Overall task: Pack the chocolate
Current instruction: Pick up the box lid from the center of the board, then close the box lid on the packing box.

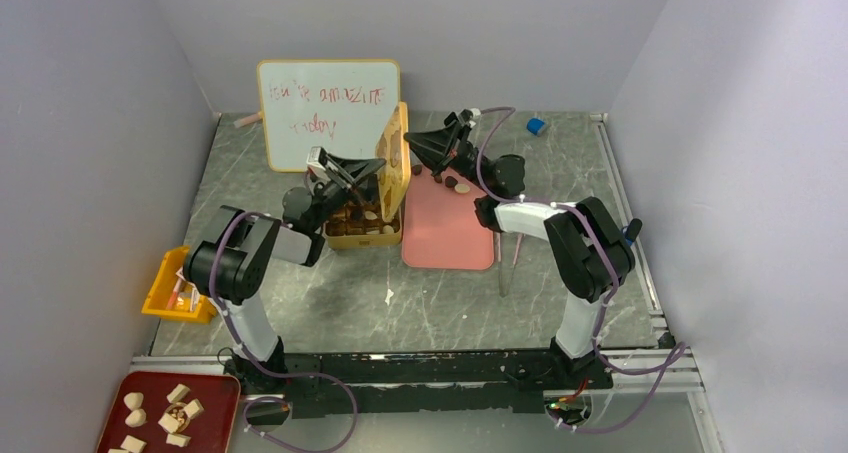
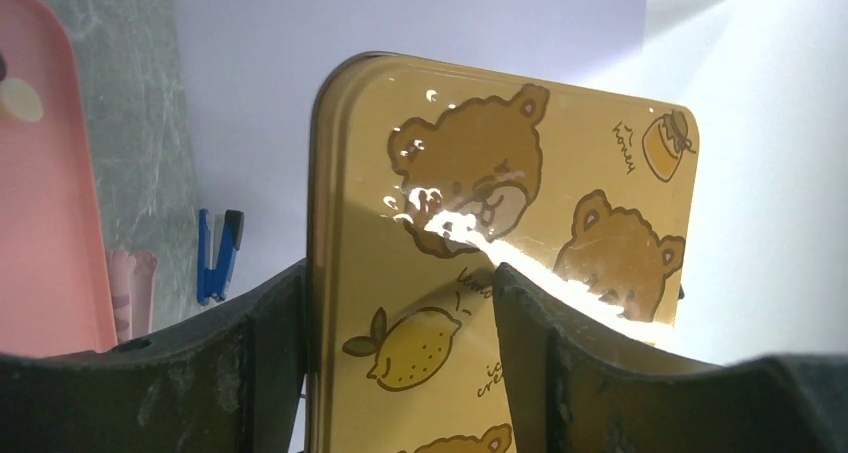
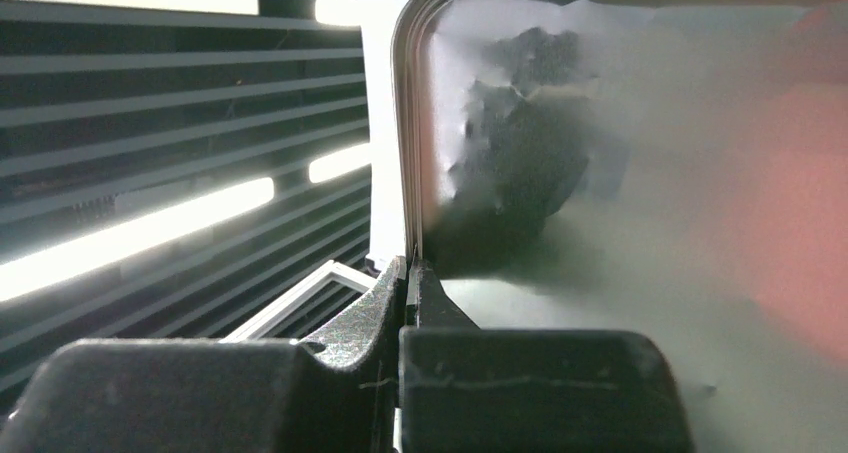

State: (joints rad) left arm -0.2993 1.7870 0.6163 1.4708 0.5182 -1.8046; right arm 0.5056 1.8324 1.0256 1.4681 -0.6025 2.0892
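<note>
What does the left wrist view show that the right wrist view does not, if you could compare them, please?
Only the left wrist view shows the lid from its printed side, with bears and a lemon, the pink tray off to one side, and the left gripper with its fingers apart and the lid's edge between them. Only the right wrist view shows the lid's plain shiny face, the right gripper shut on its rim, and bright light strips behind. Both show the same tin lid.

The left gripper (image 1: 352,178) hovers over an open yellow tin (image 1: 365,239), with chocolates (image 1: 355,216) directly beneath it. Just to its right stands the upright tin lid (image 1: 400,158). The right gripper (image 1: 418,143) meets the lid's edge, and a pink mat (image 1: 445,241) lies below that gripper.
</note>
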